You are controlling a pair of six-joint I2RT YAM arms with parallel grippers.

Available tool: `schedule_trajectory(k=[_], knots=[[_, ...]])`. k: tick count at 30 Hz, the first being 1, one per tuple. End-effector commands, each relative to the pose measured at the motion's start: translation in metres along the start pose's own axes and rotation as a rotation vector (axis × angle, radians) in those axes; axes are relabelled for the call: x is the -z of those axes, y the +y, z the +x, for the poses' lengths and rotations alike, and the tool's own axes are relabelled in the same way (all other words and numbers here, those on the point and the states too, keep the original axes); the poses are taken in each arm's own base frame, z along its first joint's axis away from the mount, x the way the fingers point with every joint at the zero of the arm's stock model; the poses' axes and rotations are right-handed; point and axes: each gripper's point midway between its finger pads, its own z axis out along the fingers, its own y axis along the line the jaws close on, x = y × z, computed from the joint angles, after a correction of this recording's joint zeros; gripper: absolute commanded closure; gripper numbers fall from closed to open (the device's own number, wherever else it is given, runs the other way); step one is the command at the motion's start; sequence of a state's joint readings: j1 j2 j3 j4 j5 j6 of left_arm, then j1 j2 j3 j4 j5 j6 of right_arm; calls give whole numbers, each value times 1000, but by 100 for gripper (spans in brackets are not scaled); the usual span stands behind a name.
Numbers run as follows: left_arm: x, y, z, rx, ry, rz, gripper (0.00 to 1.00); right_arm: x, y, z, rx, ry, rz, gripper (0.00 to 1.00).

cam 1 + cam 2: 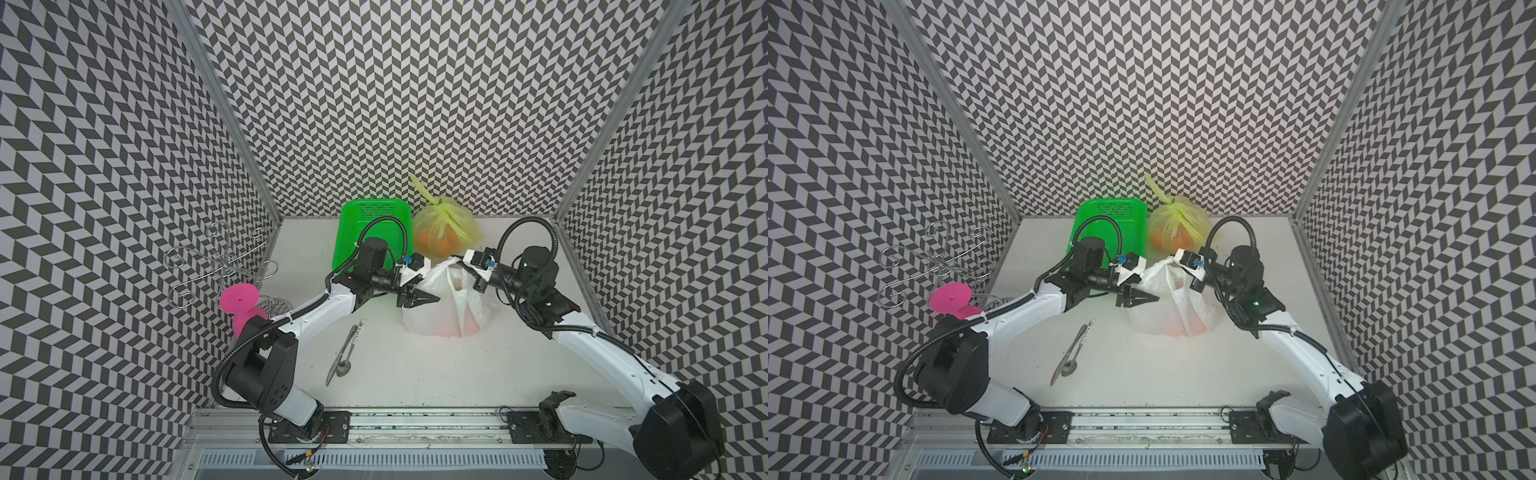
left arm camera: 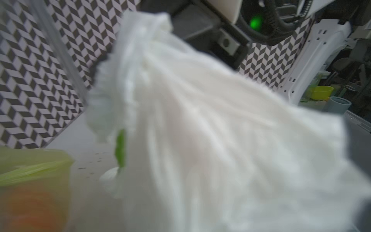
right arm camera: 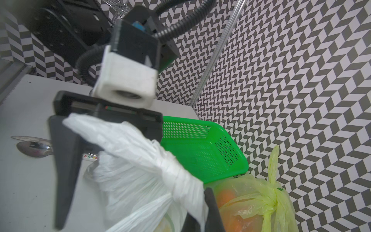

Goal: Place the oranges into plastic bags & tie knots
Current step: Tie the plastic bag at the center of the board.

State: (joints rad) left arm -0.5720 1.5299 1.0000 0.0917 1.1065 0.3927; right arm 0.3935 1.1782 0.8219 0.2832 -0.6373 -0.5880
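The white plastic bag (image 1: 440, 307) stands mid-table with oranges (image 1: 469, 328) showing faintly through its bottom. My right gripper (image 3: 202, 202) is shut on its bunched handle, held up at the bag's top (image 1: 457, 264). My left gripper (image 1: 428, 300) sits against the bag's left side. Its jaws stand apart, with a white handle strip lying across them; one finger (image 3: 64, 170) shows and the other is hidden behind plastic. In the left wrist view, blurred white bag (image 2: 220, 140) hides the fingers. The yellow-green bag (image 1: 444, 226) with oranges (image 3: 226, 196) stands behind, its knot (image 3: 275, 197) tied.
A green mesh basket (image 1: 372, 232) lies at the back, under the left arm. A knife and spoon (image 1: 345, 357) lie in front of the left gripper. A pink disc stand (image 1: 241, 301) and a wire rack (image 1: 216, 262) are at the left wall.
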Motion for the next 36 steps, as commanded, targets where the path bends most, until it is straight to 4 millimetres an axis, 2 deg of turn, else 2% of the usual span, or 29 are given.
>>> schedule_trajectory(k=[1, 4, 7, 10, 14, 18, 20, 22, 25, 28, 32, 36], knots=[[-24, -42, -24, -73, -76, 121, 46, 1, -2, -23, -32, -139, -33, 100], [-43, -53, -25, -81, -60, 131, 45, 4, 17, -25, -77, -187, -154, 100], [-38, -54, -29, -107, -50, 113, 39, 9, 34, -24, -101, -210, -248, 100], [-18, -52, -30, -179, -21, 80, 30, 15, 41, -22, -127, -228, -293, 100], [25, -45, -38, -252, 1, 20, 21, 19, 50, -22, -160, -247, -361, 100], [62, -36, -48, -308, -18, -44, 19, 22, 55, -28, -188, -268, -413, 100], [73, -22, -54, -303, -41, -80, 21, 23, 57, -31, -201, -281, -438, 100], [70, 0, -54, -279, -28, -130, 31, 24, 58, -34, -220, -289, -454, 100], [49, 19, -46, -265, 39, -172, 38, 23, 59, -37, -235, -295, -472, 100], [31, 21, -46, -288, 56, -186, 38, 22, 61, -38, -247, -297, -480, 100], [21, 16, -53, -308, 43, -178, 39, 21, 60, -37, -254, -296, -481, 100], [16, 11, -56, -294, 26, -147, 48, 18, 60, -34, -261, -287, -479, 100]])
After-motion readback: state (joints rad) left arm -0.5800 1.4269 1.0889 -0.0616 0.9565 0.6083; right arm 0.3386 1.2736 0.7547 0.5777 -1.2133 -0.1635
